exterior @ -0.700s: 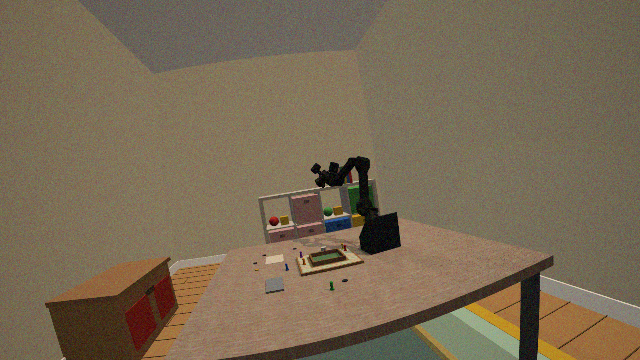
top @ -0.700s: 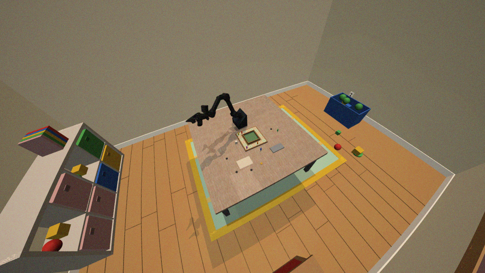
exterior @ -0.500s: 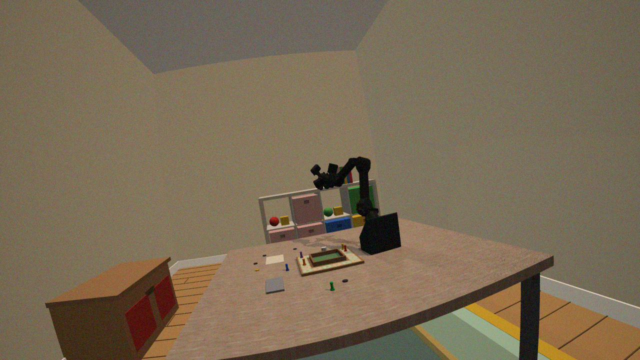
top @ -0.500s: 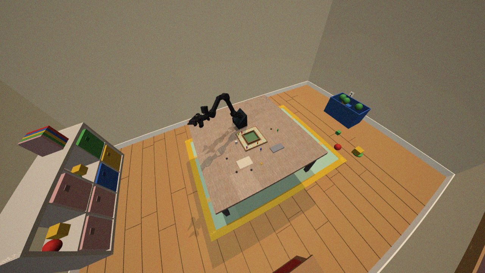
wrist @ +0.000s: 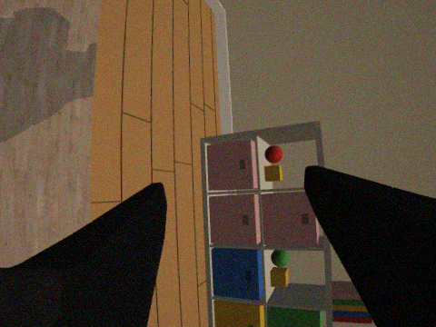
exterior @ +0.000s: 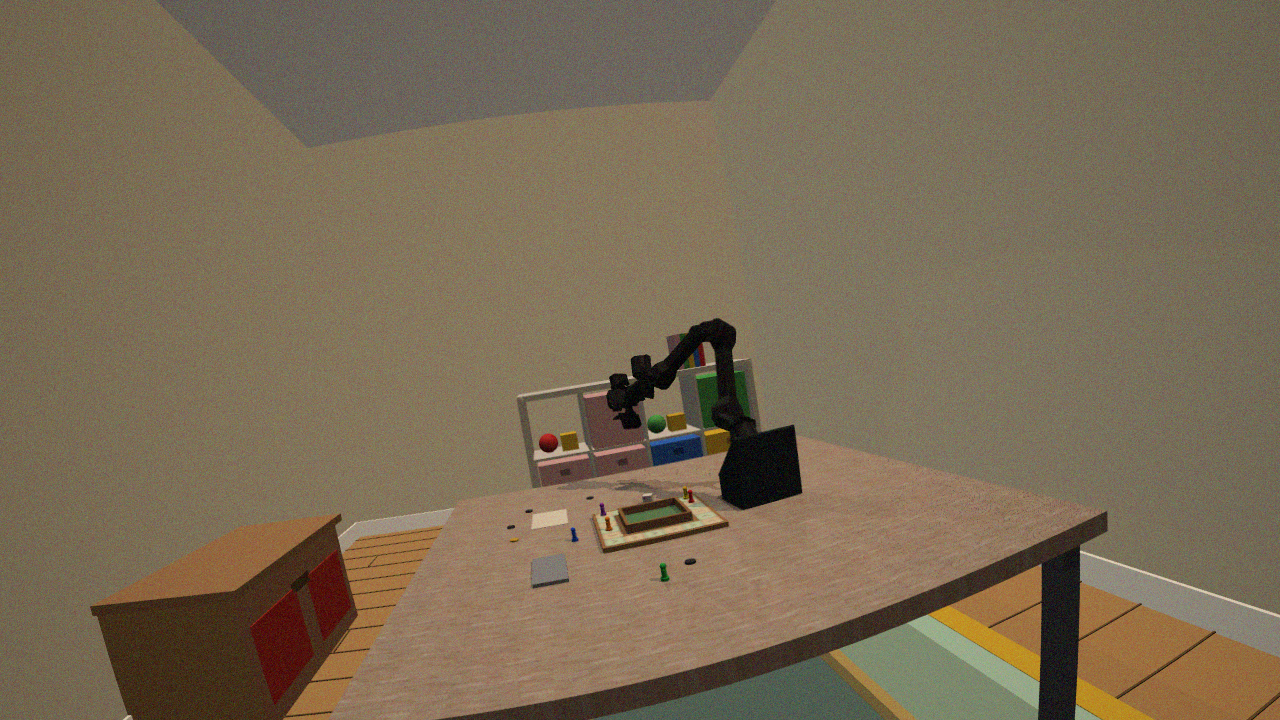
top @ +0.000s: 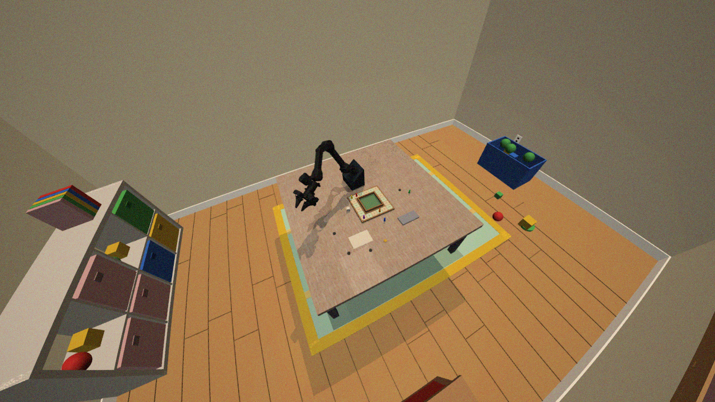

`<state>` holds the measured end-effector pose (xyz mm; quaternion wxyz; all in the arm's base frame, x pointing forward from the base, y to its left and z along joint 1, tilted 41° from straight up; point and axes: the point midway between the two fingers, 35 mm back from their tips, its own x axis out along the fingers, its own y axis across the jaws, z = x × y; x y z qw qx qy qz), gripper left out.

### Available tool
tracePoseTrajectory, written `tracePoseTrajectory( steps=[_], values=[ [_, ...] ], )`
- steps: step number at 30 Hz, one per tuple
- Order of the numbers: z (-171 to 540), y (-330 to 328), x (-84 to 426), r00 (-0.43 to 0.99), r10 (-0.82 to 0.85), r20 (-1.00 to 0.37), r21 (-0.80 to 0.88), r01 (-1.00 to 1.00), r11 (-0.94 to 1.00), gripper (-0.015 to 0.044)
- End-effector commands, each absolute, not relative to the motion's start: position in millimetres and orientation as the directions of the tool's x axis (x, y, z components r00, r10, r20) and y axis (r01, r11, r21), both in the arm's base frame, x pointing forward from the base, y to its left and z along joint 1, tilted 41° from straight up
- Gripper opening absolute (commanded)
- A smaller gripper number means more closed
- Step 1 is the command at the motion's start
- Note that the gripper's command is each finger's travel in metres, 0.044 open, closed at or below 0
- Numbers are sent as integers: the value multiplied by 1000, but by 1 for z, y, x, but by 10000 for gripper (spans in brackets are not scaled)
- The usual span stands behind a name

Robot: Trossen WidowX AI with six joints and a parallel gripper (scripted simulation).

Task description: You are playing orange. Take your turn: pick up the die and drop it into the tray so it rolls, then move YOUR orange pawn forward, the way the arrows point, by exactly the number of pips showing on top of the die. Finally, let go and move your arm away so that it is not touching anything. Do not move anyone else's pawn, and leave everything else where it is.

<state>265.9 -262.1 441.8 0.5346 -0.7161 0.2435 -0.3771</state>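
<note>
My gripper [top: 300, 207] [exterior: 623, 420] [wrist: 235, 185] is open and empty, high above the table's shelf side, away from the board. The white die [top: 347, 209] [exterior: 648, 497] lies on the table just outside the board [top: 387, 206]; its pips are too small to read. The brown-walled tray [exterior: 657, 522] with a green floor [top: 370, 201] sits in the board's middle and looks empty. The orange pawn [top: 379, 210] [exterior: 608, 524] stands on the board's track. A purple pawn [top: 363, 216] [exterior: 602, 509], a red pawn [exterior: 691, 496] and a yellow pawn [exterior: 685, 492] also stand on it.
On the table are a blue pawn [top: 384, 220] [exterior: 574, 534], a green pawn [top: 409, 191] [exterior: 664, 572], a grey slab [top: 408, 218] [exterior: 549, 570], a cream card [top: 360, 239] [exterior: 549, 519], a small yellow disc [top: 385, 240] and several dark discs. The shelf [wrist: 204, 182] stands beyond the table.
</note>
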Motion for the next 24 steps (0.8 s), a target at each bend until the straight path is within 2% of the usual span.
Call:
tracePoseTrajectory(
  steps=[1,7,13,19,24],
  values=[
    [371,-260,300,636,-771,28,-996,88,36,275],
    [299,-242,321,621,-750,-227,-927,98,362,275],
    [229,-214,327,542,-705,-458,-789,118,603,275],
    [169,-181,315,403,-661,-633,-655,176,735,275],
    [129,-153,293,259,-643,-721,-595,244,766,275]
  ],
)
